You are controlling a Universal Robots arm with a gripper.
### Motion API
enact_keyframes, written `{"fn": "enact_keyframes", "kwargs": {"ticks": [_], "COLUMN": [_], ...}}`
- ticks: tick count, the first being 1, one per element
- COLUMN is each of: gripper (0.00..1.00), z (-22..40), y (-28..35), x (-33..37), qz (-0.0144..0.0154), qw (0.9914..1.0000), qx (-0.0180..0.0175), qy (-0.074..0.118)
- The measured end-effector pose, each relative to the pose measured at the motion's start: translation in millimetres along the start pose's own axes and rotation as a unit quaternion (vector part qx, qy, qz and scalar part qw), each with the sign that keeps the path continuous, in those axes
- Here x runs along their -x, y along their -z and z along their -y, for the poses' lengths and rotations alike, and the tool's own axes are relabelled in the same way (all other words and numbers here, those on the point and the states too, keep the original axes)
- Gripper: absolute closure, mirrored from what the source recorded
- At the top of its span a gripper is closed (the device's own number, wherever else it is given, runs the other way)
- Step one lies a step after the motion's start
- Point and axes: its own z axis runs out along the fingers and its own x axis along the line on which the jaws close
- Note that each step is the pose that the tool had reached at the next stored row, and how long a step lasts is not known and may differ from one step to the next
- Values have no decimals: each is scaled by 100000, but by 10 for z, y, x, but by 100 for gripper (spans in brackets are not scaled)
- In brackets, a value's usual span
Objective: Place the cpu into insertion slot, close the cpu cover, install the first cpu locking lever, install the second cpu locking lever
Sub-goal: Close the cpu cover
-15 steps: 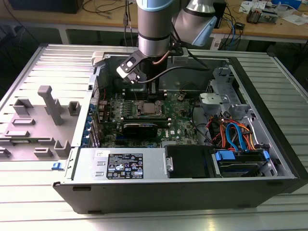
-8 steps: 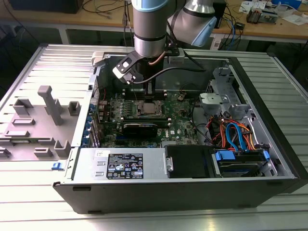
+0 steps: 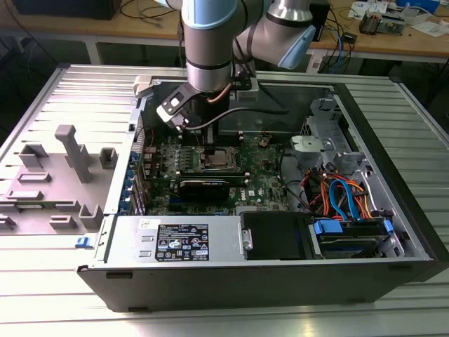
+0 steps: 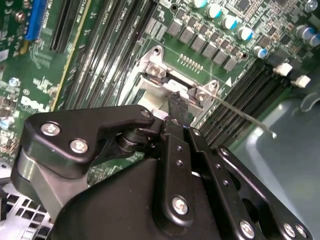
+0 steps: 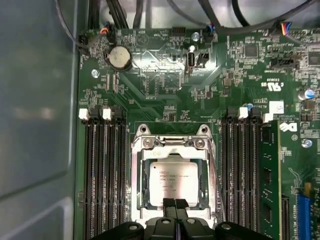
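The cpu (image 5: 173, 179), a silver-grey square chip, lies flat in the insertion slot (image 5: 134, 186) on the green board. The cpu cover (image 5: 172, 152), a thin silvery frame, lies down around the chip. My gripper (image 5: 175, 203) hangs just above the chip's edge, its two black fingertips pressed together with nothing between them. In the second wrist view the gripper (image 4: 176, 101) points down at the socket's hinge end (image 4: 159, 74). A thin metal locking lever (image 4: 245, 116) juts out from the socket's corner over the memory slots. In the exterior view the gripper (image 3: 210, 146) sits over the cpu (image 3: 219, 159).
Long black memory slots (image 5: 102, 175) flank the socket on both sides. A coin battery (image 5: 120, 56) and cable connectors lie on the board beyond it. The open computer case (image 3: 393, 175) holds coloured cables (image 3: 344, 196), a drive bay and a power supply (image 3: 179, 240).
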Motion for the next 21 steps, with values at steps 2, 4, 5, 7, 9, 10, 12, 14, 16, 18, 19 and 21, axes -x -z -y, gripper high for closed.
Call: {"fn": "enact_keyframes", "kwargs": {"ticks": [2, 4, 5, 7, 9, 10, 12, 14, 16, 18, 19, 21], "gripper": [89, 89, 89, 89, 89, 89, 89, 89, 89, 89, 89, 89], "z": [12, 23, 25, 27, 25, 24, 23, 34, 71, 94, 98, 106], "y": [-39, -75, -92, -109, -65, -25, -10, -10, -13, -41, -56, -87], "x": [0, 1, 0, 1, 0, 0, -1, 0, -1, -1, -1, -1], "qz": [-11, -7, -9, 14, -18, -14, -18, -8, -21, -61, -83, -148], "qw": [100000, 100000, 100000, 100000, 100000, 100000, 100000, 100000, 100000, 100000, 100000, 100000], "qx": [5, -14, -15, -35, -12, -17, -13, -12, -7, -9, -8, -9], "qy": [15, 32, 22, 21, 20, 21, 20, 21, 24, 19, 19, 20]}}
